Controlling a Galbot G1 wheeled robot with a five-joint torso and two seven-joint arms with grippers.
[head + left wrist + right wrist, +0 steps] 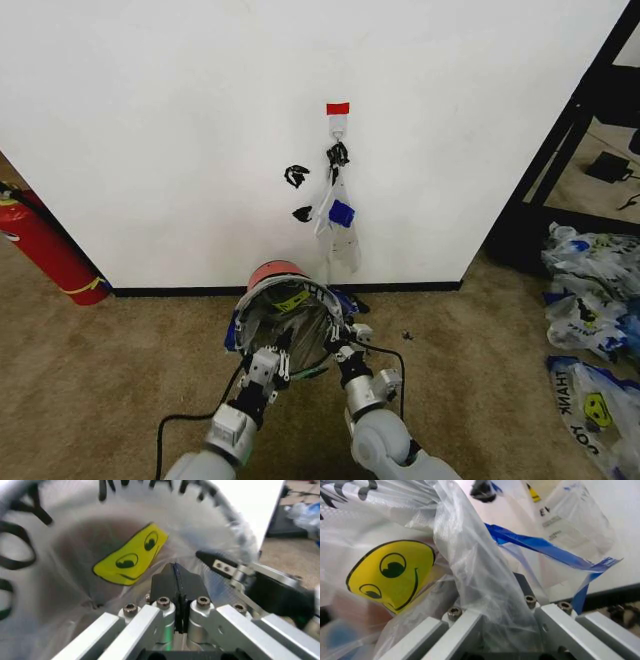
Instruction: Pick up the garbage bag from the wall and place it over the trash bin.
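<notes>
The trash bin [272,273] lies tipped on the carpet below the wall [150,120], red bottom toward the wall, mouth toward me. The garbage bag [300,325] lines its mouth, and its yellow smiley [131,555] shows inside. Inside the bin's mouth, my left gripper [268,362] has its black fingers [165,583] pressed together. My right gripper [346,350] is at the near rim on the right, shut on a bunched fold of the bag [470,573] that drapes over and hides its fingers.
A slim clear bag [340,225] with a blue patch hangs from the hook under the red tape [338,108]. A red fire extinguisher [45,250] leans at the left. More printed bags [590,320] lie at the right near a black shelf frame [560,150].
</notes>
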